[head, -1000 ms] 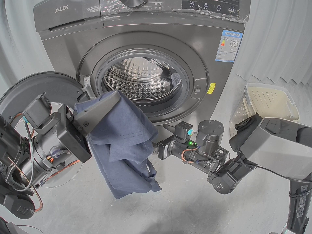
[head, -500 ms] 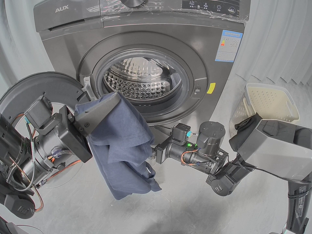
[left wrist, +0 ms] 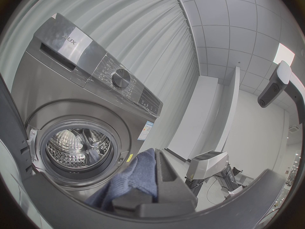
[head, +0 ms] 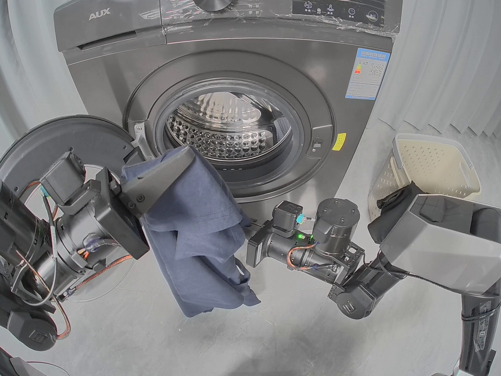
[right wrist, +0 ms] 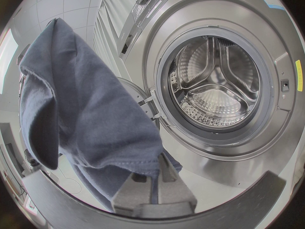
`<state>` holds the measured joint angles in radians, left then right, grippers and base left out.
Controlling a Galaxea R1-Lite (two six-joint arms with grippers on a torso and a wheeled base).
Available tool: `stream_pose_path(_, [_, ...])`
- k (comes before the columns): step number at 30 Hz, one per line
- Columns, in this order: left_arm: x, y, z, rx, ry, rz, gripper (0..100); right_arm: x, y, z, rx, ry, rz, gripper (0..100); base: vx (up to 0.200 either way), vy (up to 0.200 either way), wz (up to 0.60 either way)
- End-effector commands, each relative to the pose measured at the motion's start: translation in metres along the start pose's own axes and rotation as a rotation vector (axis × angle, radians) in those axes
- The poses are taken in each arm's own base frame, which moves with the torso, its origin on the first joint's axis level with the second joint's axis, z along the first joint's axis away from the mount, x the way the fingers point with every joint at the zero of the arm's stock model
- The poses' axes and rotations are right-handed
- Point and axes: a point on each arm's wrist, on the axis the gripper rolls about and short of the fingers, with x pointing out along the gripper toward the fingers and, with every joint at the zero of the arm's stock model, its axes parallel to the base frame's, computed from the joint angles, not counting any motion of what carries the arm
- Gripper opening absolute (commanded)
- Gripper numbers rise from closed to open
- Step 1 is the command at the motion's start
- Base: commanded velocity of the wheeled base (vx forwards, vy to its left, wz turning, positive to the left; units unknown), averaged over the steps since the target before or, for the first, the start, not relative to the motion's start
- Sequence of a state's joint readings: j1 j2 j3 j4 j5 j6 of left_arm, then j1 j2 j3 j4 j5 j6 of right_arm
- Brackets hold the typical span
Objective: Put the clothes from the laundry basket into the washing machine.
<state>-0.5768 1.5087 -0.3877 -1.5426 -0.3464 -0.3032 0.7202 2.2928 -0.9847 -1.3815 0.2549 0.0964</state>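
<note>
The left gripper (head: 175, 165) is clamped on the top of the dark blue garment (head: 203, 236), and the right gripper (right wrist: 155, 183) pinches its lower edge. The cloth hangs between them, just before the open drum (head: 229, 124). This looks like the loading step: next, carry the bundle through the opening, clear of the door (head: 62, 142), then release

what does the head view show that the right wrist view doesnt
Head view only: the laundry basket on the floor to the robot's right of the washing machine, and the left pincer clamped on the top of the blue garment. Right wrist view only: the right pincer shut on a fold of that garment. Both: the garment hanging outside the open, empty drum.
</note>
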Motion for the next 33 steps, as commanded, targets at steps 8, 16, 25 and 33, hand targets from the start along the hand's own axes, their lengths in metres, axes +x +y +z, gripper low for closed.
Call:
stream_pose_path(8, [0.001, 0.002, -0.003, -0.004, 0.011, 0.009, 0, -0.029, 0.005, 0.018, 0.004, 0.019, -0.046, 0, 0.0, 0.0, 0.0])
stream_pose_path(16, [0.004, 0.008, -0.004, 0.002, 0.007, 0.035, 0, -0.085, 0.019, 0.021, 0.03, 0.128, -0.073, 0, 0.0, 0.0, 0.0])
stream_pose_path(25, [0.005, 0.012, -0.001, 0.012, -0.006, 0.048, 0, -0.104, 0.03, 0.032, 0.029, 0.123, -0.062, 0, 0.0, 0.0, 0.0])
stream_pose_path(33, [0.005, 0.015, -0.008, 0.003, 0.021, 0.059, 0, -0.113, 0.042, 0.042, 0.034, 0.099, -0.06, 0, 0.0, 0.0, 0.0])
